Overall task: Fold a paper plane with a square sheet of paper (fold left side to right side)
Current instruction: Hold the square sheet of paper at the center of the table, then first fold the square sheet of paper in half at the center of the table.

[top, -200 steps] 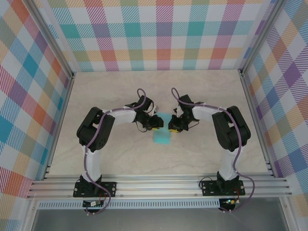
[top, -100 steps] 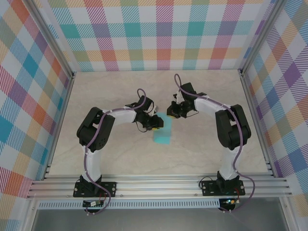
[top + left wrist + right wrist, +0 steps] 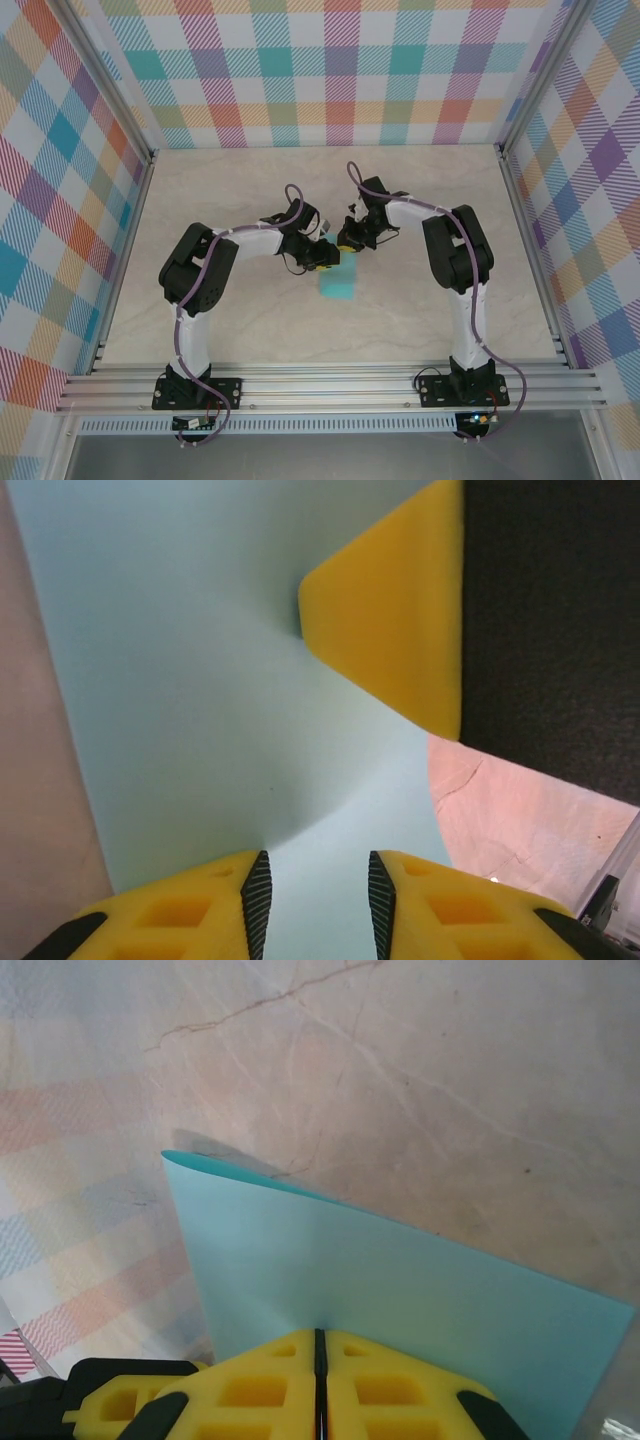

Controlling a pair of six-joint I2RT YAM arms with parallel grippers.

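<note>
So, from the top camera the turquoise sheet (image 3: 338,283) lies mid-worktop (image 3: 240,330), with the left hand (image 3: 322,256) and right hand (image 3: 348,243) meeting at its far end. Left wrist view: left hand (image 3: 314,895) slightly spread over the sheet (image 3: 200,680), the right hand's yellow finger (image 3: 400,620) touching it. Right wrist view: right hand (image 3: 320,1345) pressed together, on top of the sheet

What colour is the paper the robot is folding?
Light turquoise, plain and unmarked. The paper shows best in the right wrist view.
</note>
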